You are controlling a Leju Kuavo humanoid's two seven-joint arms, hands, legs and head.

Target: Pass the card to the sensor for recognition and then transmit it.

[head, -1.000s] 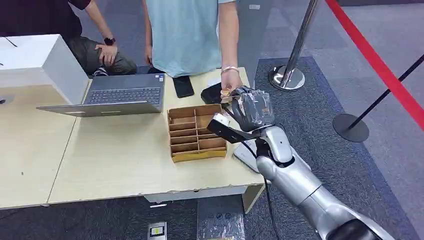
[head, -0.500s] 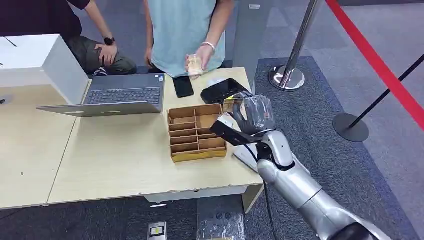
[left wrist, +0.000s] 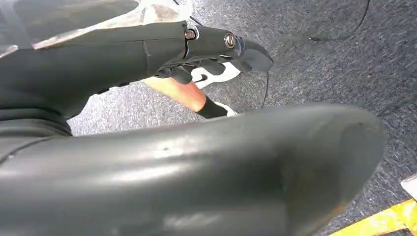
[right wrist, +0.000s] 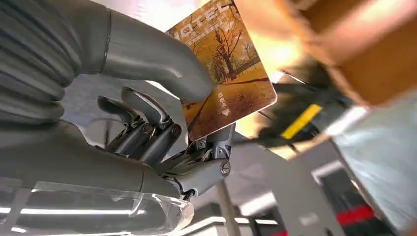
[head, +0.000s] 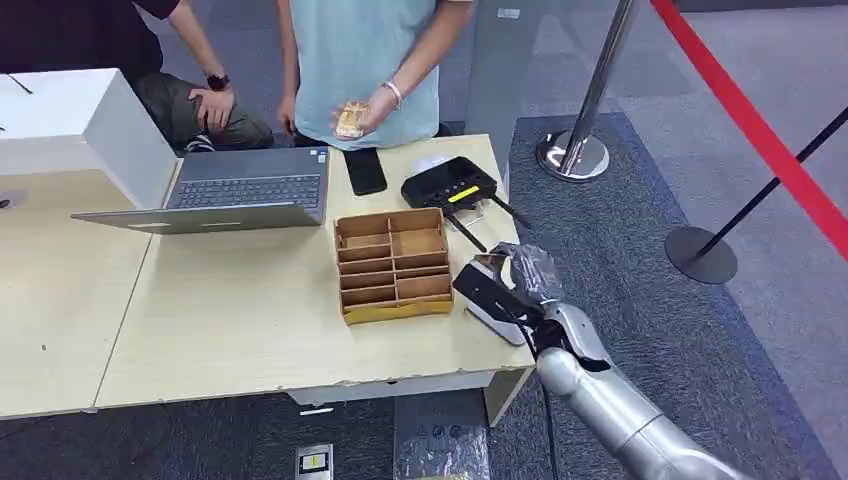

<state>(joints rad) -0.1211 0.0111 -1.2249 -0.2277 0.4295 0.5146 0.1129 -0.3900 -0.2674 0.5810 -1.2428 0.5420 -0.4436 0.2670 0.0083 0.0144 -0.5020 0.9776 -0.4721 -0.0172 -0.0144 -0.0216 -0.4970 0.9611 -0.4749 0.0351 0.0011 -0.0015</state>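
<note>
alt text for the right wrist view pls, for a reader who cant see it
The robot's right hand pinches an orange hotel key card printed with autumn trees between its thick grey thumb and darker fingers. Behind the card, out of focus, sit a black device with a yellow stripe and part of a cardboard box.

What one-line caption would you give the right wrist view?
The robot's right hand pinches an orange hotel card between thumb and fingers.
</note>
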